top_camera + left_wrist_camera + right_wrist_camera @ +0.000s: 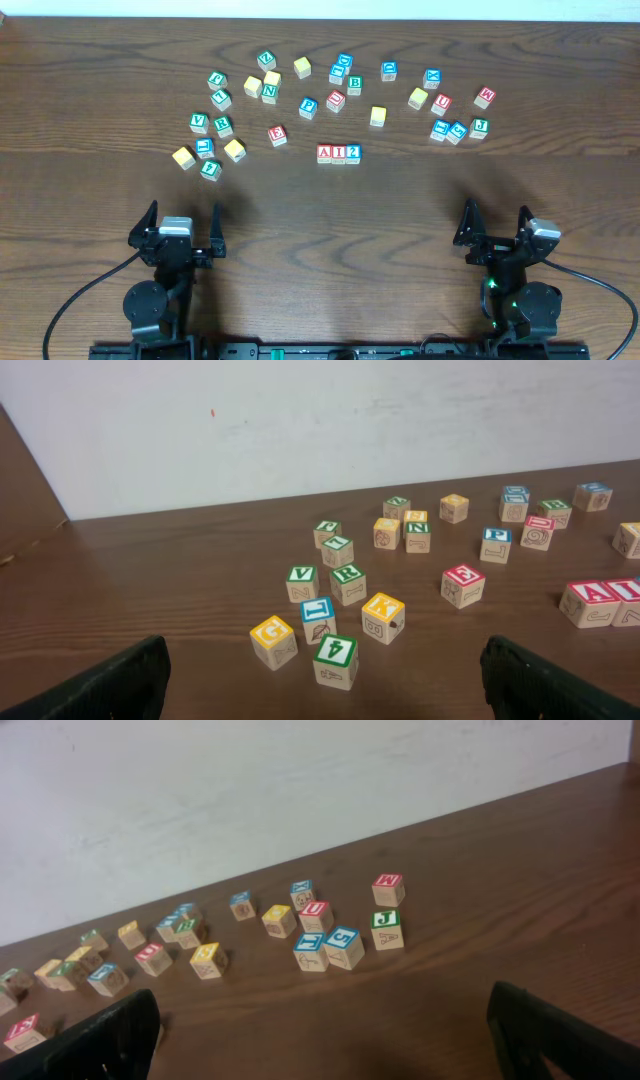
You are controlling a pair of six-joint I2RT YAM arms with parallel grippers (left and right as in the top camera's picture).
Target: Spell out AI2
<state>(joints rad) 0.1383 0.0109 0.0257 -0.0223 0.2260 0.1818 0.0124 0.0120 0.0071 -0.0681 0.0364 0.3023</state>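
Near the front edge, the left fingers (pixel 151 224) stand spread as wide as they go, with nothing between them. The right fingers (pixel 468 224) are the same, fully apart and empty. Both pairs are black, matte and tapered, and are well apart from every cube.

Further out, at the middle of the surface (pixel 90 180), the A cube (pixel 324 153), I cube (pixel 339 153) and 2 cube (pixel 353 152) lie in one straight row. They sit side by side, touching or nearly so, and read AI2 from the robot's side. A and I have red faces and 2 has a blue one.

Judging by this, the word looks spelled, and the step in hand is to leave it alone. Doing that well means no sweep of either arm across the middle. Light cubes like these would probably slide or twist at a slight nudge on smooth wood.

Beyond the row, other cubes lie loosely scattered, among them a red E cube (pixel 277 134) and a blue P cube (pixel 308 106). All are small pale wood blocks with square edges and letter faces in red, blue, green or yellow. The surface is dark brown with a long grain. A plain white wall (pixel 300 420) rises behind it.
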